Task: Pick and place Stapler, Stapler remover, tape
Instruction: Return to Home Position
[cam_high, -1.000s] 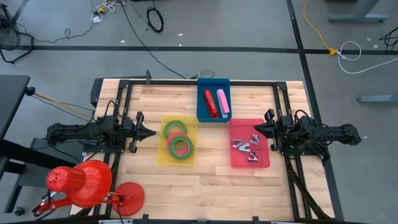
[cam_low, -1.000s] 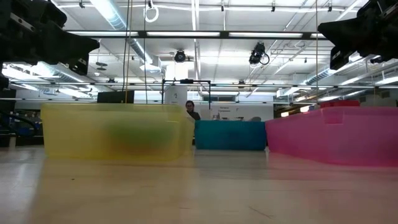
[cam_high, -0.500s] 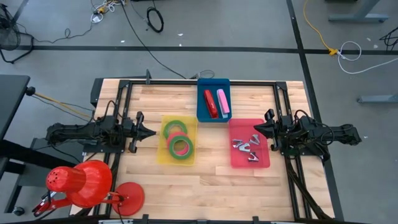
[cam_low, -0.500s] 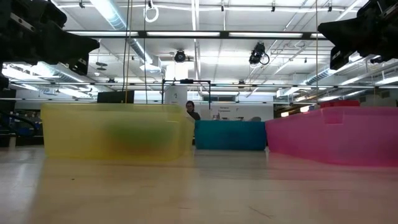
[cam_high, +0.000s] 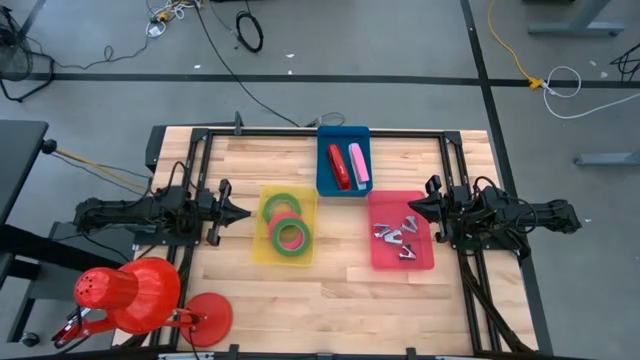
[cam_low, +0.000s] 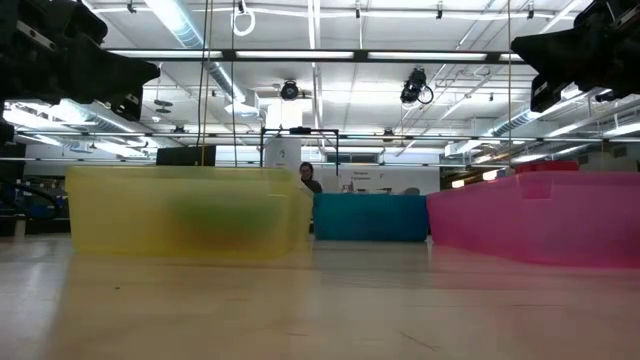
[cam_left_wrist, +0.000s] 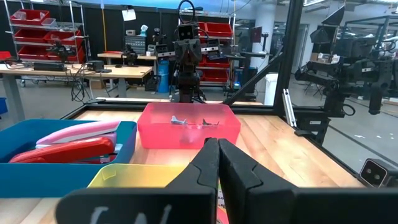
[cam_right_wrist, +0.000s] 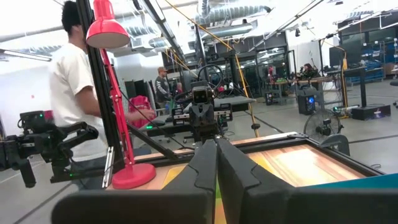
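Observation:
A yellow tray (cam_high: 287, 225) holds green and red tape rolls (cam_high: 291, 236). A blue tray (cam_high: 342, 166) at the far middle holds a red stapler (cam_high: 339, 166) and a pink stapler (cam_high: 358, 164). A pink tray (cam_high: 401, 230) holds several metal staple removers (cam_high: 398, 236). My left gripper (cam_high: 244, 212) is shut and empty, left of the yellow tray. My right gripper (cam_high: 408, 209) is shut and empty, over the pink tray's right edge. In the left wrist view the shut fingers (cam_left_wrist: 217, 163) point at the pink tray (cam_left_wrist: 188, 126).
A red desk lamp (cam_high: 135, 296) stands at the table's near left corner. A black frame (cam_high: 320, 134) runs round the table's far and side edges. A person in a white shirt (cam_right_wrist: 78, 93) stands beyond the table in the right wrist view.

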